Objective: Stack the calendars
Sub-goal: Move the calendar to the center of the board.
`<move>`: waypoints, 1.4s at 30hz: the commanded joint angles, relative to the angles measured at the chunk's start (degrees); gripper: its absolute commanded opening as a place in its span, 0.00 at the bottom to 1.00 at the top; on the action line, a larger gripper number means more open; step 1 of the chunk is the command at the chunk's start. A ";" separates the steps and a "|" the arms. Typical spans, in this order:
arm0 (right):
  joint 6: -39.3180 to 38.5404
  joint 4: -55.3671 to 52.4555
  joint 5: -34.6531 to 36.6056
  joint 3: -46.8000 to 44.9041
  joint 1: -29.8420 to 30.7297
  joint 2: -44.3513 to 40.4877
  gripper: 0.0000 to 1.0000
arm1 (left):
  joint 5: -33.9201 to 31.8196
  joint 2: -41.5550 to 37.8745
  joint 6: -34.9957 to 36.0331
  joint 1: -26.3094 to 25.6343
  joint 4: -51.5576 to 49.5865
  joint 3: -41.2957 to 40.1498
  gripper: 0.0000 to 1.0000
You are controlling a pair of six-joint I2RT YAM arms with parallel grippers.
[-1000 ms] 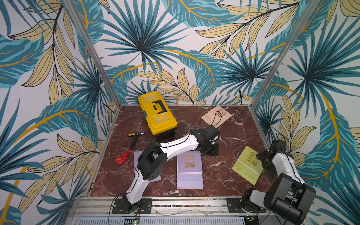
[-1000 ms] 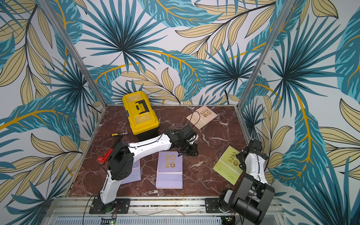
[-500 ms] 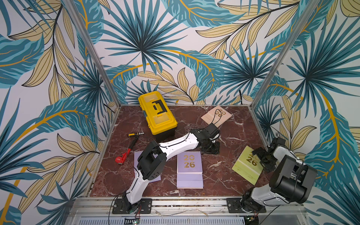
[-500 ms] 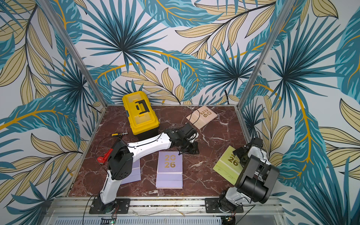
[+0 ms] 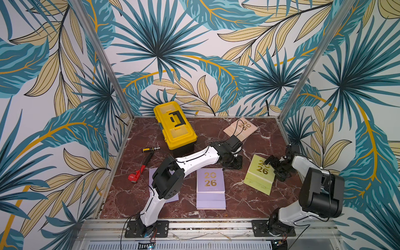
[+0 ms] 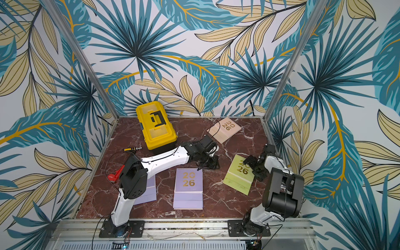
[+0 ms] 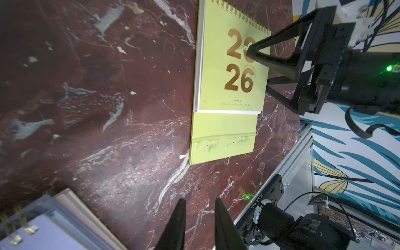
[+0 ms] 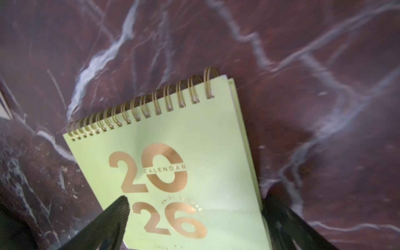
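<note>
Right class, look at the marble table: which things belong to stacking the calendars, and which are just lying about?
For the job:
lime green spiral-bound calendar
lilac calendar at the centre
lilac calendar partly under the left arm
pale peach calendar at the back

Lying about:
yellow plastic toolbox
yellow-and-black screwdriver
red metal wrench

Gold "2026" on green calendar under right pincer, "CALENDAR" across the zero; fine print below it unreadable. Same "2026" on lilac calendar just beside left pincer, and on peach calendar beyond it.
</note>
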 commanded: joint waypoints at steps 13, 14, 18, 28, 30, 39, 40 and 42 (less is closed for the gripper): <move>-3.89 -12.04 0.91 5.42 5.24 -3.49 0.99 | -4.47 6.27 2.98 2.79 -0.81 5.74 0.13; -4.14 -11.73 -0.07 4.28 4.11 -4.18 0.99 | -4.13 7.03 2.98 2.75 -0.77 6.56 0.10; -6.38 -10.43 -6.44 -0.30 -1.57 -5.60 0.99 | -3.50 9.85 2.71 2.48 -0.81 9.56 0.03; -6.28 -9.36 -9.57 -1.48 -2.13 -4.95 0.99 | -2.22 15.31 2.12 2.13 -0.81 15.21 0.00; -6.21 -8.99 -9.52 -1.55 -2.20 -4.74 0.99 | -2.14 17.73 1.92 2.13 -0.81 15.95 0.00; -5.84 -7.57 -10.84 -1.46 -1.56 -2.36 0.99 | -1.30 20.46 1.80 2.13 -0.81 17.83 0.00; -5.92 -7.60 -10.79 -1.33 -1.35 -2.03 0.99 | -1.16 20.65 1.74 2.13 -0.81 17.87 0.00; -5.88 -7.95 -9.84 -0.92 -0.58 -1.31 0.99 | -0.96 21.04 1.60 2.13 -0.81 18.13 0.00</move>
